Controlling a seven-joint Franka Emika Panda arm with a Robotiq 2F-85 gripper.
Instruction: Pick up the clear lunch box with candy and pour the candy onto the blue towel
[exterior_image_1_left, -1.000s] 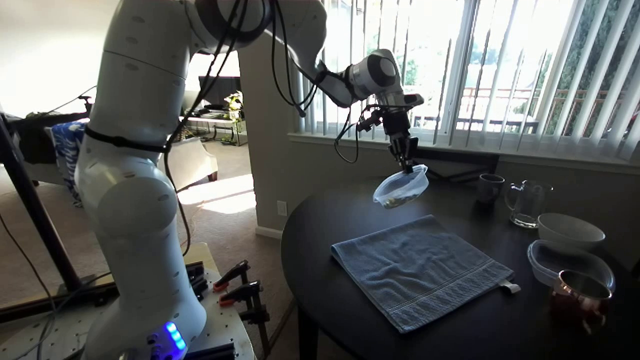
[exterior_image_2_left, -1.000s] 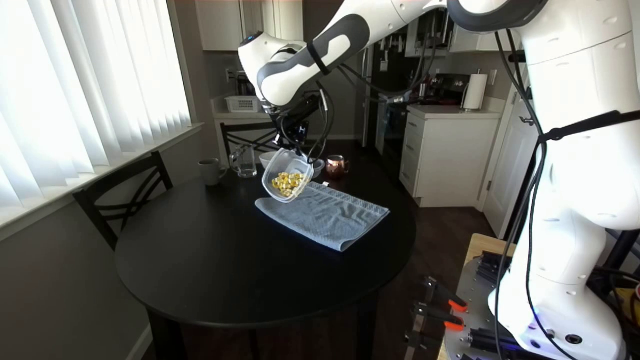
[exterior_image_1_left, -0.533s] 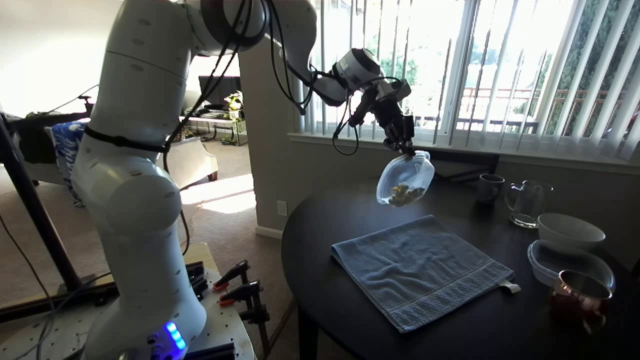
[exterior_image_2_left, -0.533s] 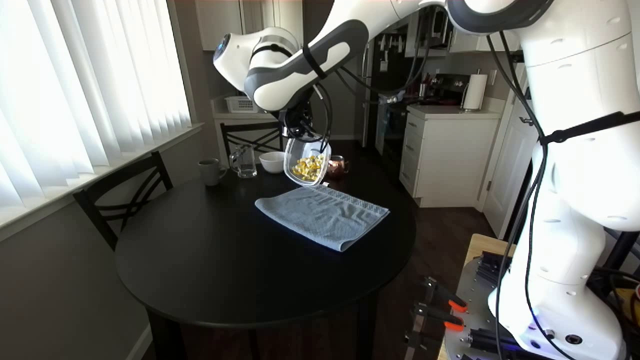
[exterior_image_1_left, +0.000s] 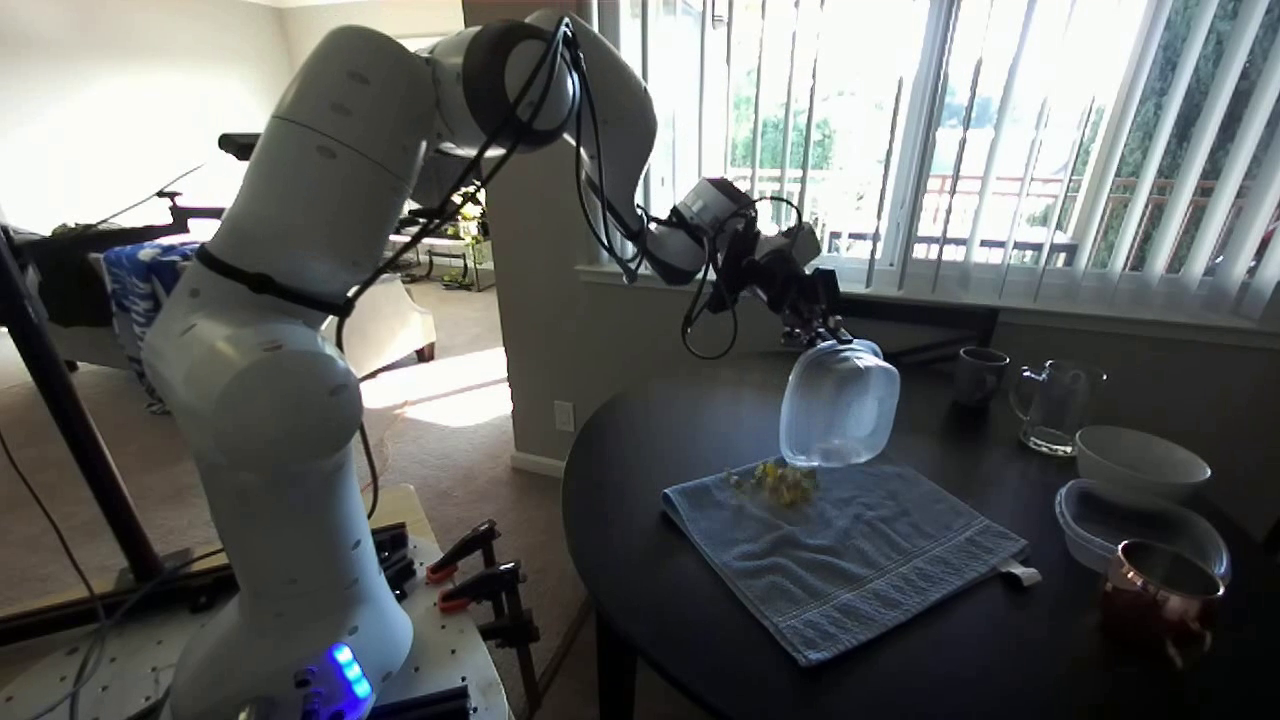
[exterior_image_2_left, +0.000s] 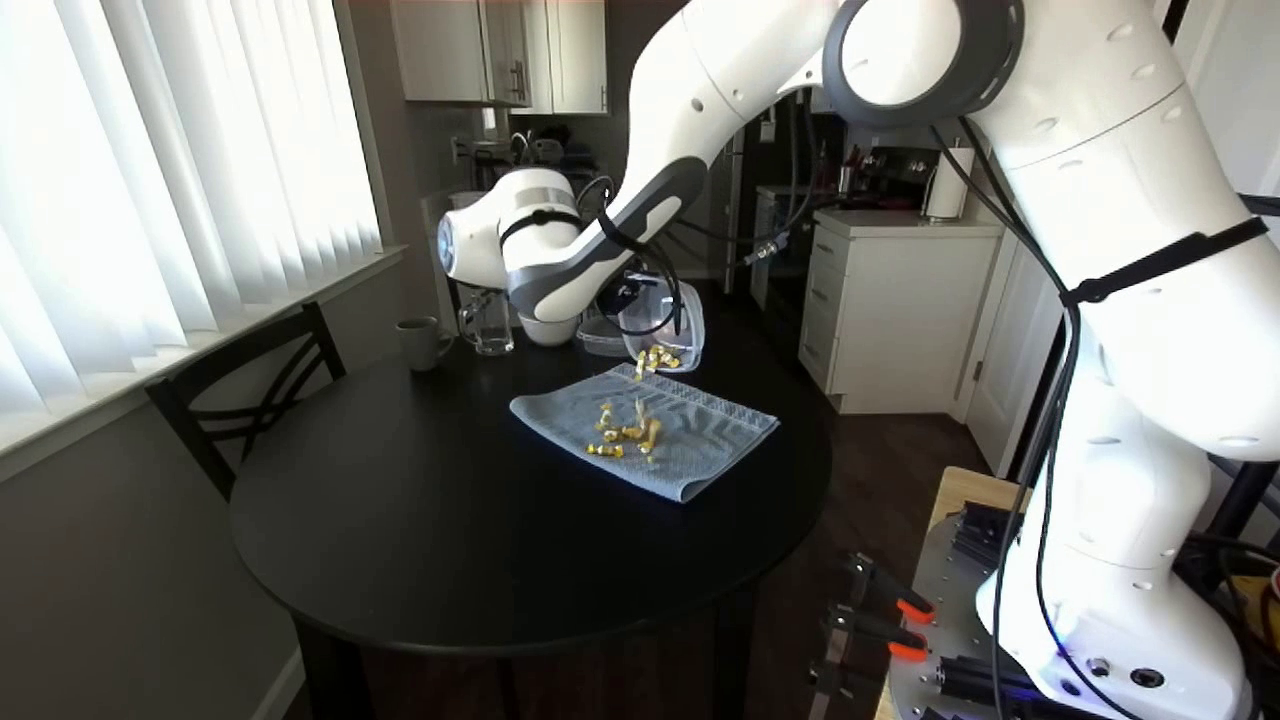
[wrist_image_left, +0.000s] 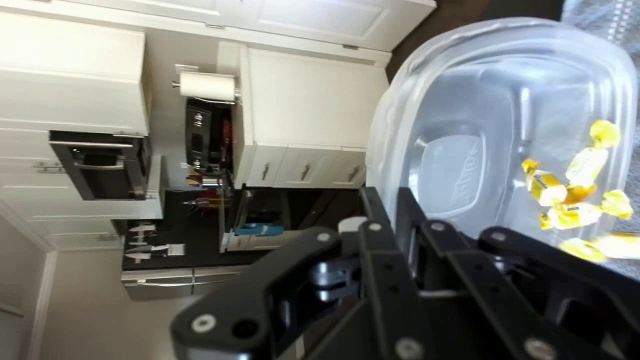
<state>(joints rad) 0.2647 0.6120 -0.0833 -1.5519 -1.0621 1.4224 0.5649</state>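
Observation:
My gripper (exterior_image_1_left: 822, 335) is shut on the wall of the clear lunch box (exterior_image_1_left: 842, 410). The box hangs steeply tilted above the far part of the blue towel (exterior_image_1_left: 850, 570); it also shows in an exterior view (exterior_image_2_left: 690, 318). In the wrist view the fingers (wrist_image_left: 392, 202) pinch the box's rim (wrist_image_left: 400, 95). Some yellow candy (wrist_image_left: 562, 197) lies at the box's lower side, with a piece at the rim. Other candy (exterior_image_2_left: 630, 432) is on or just above the towel, some blurred. Part of the box is hidden behind the arm's cables.
A grey mug (exterior_image_1_left: 980, 376), a glass mug (exterior_image_1_left: 1062, 408), a white bowl (exterior_image_1_left: 1140, 462), another clear container (exterior_image_1_left: 1085, 535) and a copper cup (exterior_image_1_left: 1160, 600) stand on the dark round table (exterior_image_2_left: 400, 540). A chair (exterior_image_2_left: 260, 380) stands by the window.
The gripper has first risen and turned, then come down with the box, which is now tilted much more steeply. Candy has left the box and shows over the towel, which was bare before.

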